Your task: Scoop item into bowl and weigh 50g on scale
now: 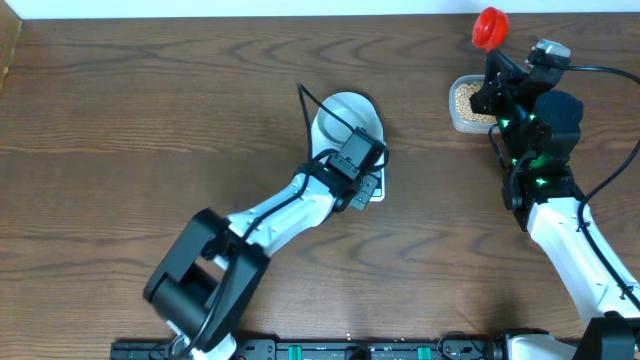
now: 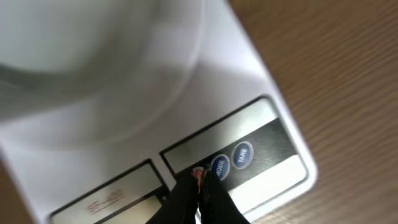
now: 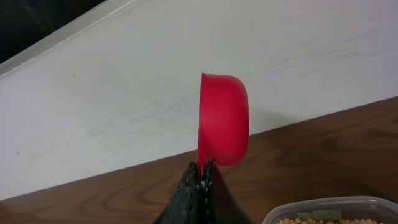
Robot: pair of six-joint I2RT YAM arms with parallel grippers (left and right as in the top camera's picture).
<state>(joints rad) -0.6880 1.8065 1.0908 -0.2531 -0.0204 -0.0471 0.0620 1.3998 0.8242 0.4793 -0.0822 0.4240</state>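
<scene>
The white scale sits mid-table with the pale bowl on it. In the left wrist view the scale's front edge shows a grey display and two blue buttons, with the bowl blurred above. My left gripper is shut and empty, its tips at the red button left of the blue ones; overhead it hangs over the scale's front. My right gripper is shut on a red scoop, held up beyond the bean tub; the scoop shows overhead. Tan beans lie in the tub.
The clear plastic tub stands at the back right near the table's far edge. A white wall strip runs behind the table. A black cable crosses over the bowl's left side.
</scene>
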